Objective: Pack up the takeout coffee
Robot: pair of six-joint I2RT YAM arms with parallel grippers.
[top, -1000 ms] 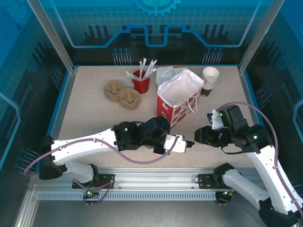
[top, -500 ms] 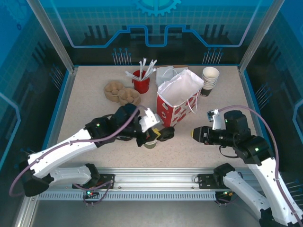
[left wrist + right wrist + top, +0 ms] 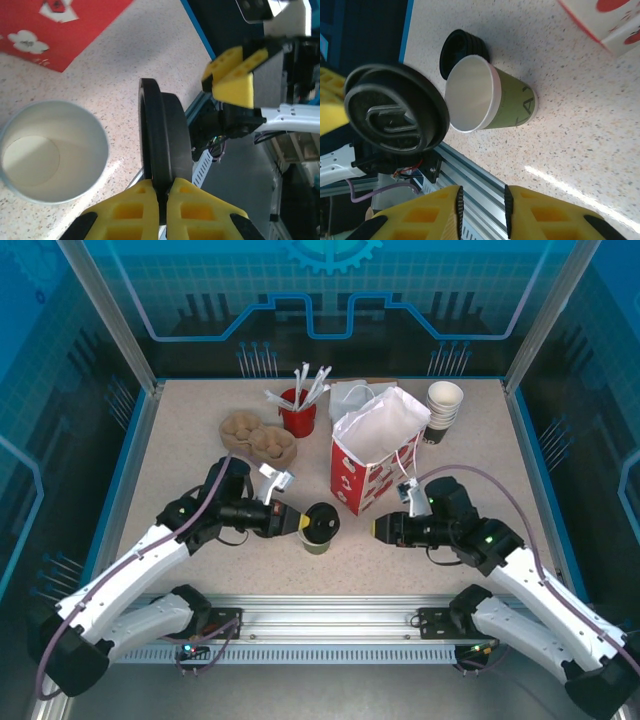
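Blue walls stand round a speckled table (image 3: 180,490); toward the far right of it the red-and-white bag (image 3: 372,455) stands up with its mouth open, and from above only white paper shows inside.

The cup (image 3: 492,102) stands on the table near and a bit left of the bag, apart from it, close to the near edge; its mouth is bare, and no drink shows in its white inside. The left tool (image 3: 161,195) is clamped on the rim of the black lid (image 3: 395,107); it holds the lid tipped up on its edge, just beside the cup's mouth and not on it. The right tool (image 3: 481,197) is to the right of the cup and points at it; there is a small gap between its fingers and nothing in them. A low pile of spare lids (image 3: 465,45) lies just past the cup on its left side.

I think the job is not yet half done. The cup is set out and a lid is picked up; that much is finished. The lid has not been laid flat and pushed onto the cup; after that the closed cup has to be lifted and put down into the bag. Nothing is packed yet.
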